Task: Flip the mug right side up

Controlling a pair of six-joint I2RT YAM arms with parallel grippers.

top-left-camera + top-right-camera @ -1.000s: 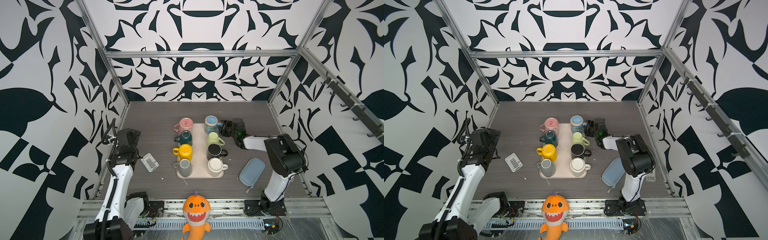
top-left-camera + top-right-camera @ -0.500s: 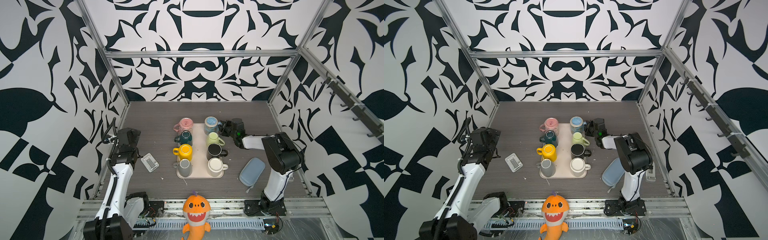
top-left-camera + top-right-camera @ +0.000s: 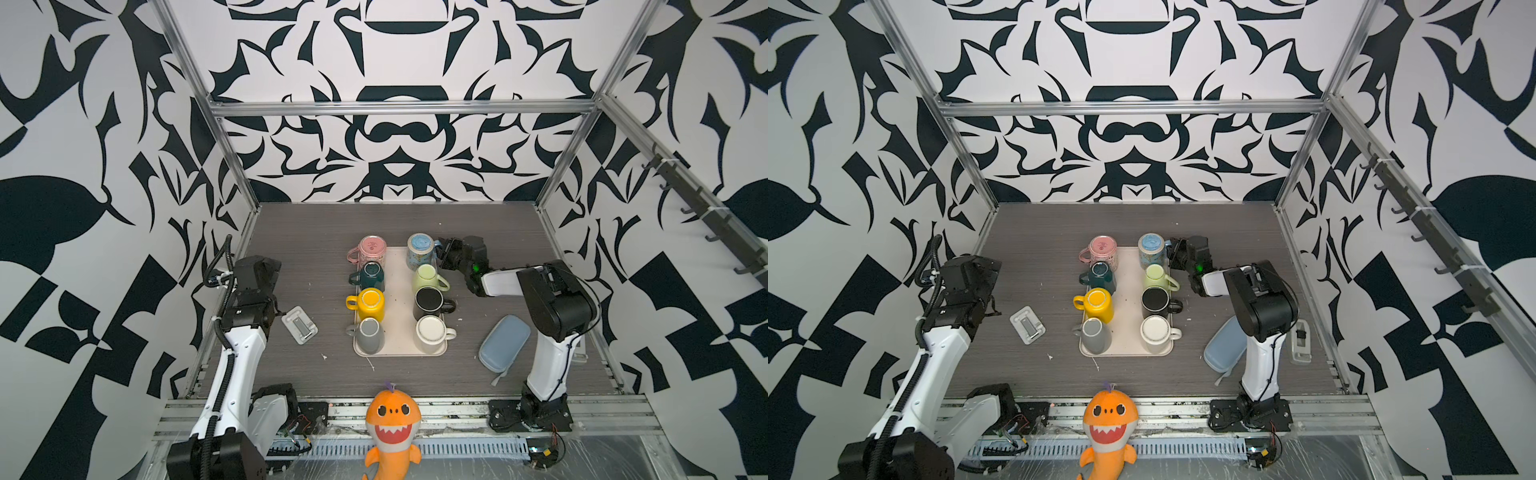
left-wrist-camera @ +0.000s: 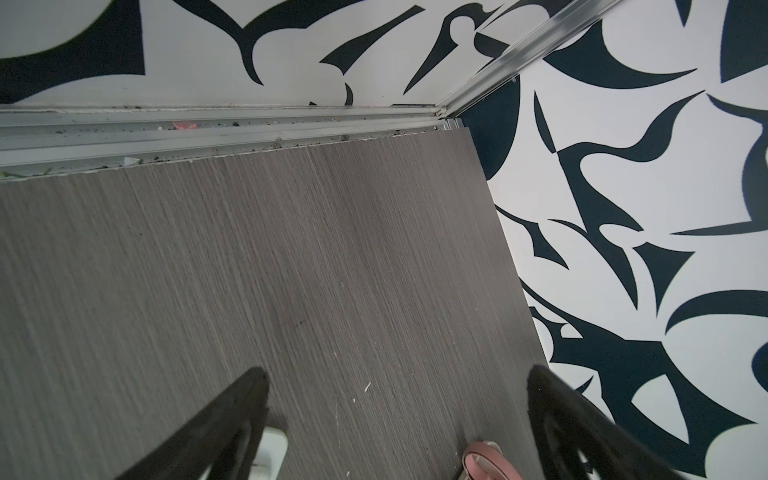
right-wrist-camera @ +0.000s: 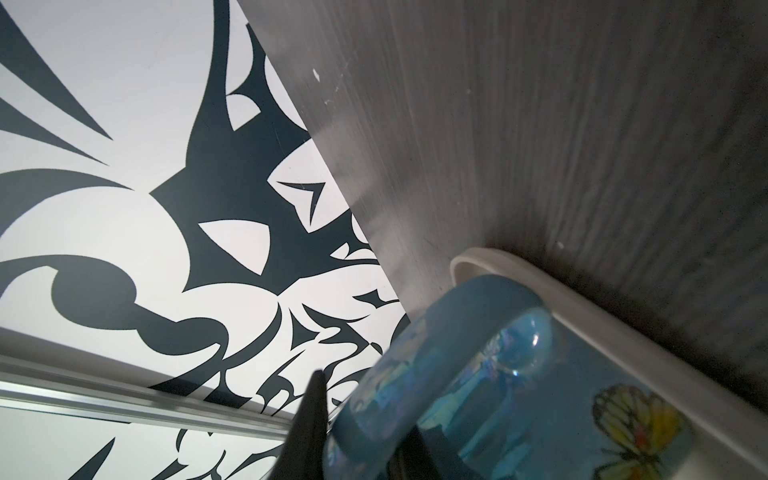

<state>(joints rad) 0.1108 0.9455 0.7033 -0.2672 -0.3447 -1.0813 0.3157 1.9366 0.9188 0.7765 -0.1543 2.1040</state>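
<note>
A blue butterfly-patterned mug [image 3: 419, 248] [image 3: 1151, 247] stands base up at the back right corner of the beige tray [image 3: 399, 349] [image 3: 1126, 351]. My right gripper [image 3: 442, 250] [image 3: 1174, 250] [image 5: 365, 415] reaches in from the right, lying low over the table. In the right wrist view its two dark fingers sit on either side of the mug's blue handle [image 5: 461, 328], shut on it. My left gripper [image 4: 399, 374] hangs open over bare table at the left, far from the tray, holding nothing.
Several other mugs fill the tray: pink [image 3: 371, 249], teal [image 3: 370, 275], yellow [image 3: 370, 303], grey [image 3: 369, 334], green [image 3: 427, 277], black [image 3: 430, 302], white [image 3: 431, 332]. A small grey device [image 3: 300, 325] lies left of it, a blue case [image 3: 503, 345] right, a shark plush [image 3: 392, 424] in front.
My right gripper has crept a little left toward the blue mug and its fingers have narrowed onto the handle. The left arm has stayed still.
</note>
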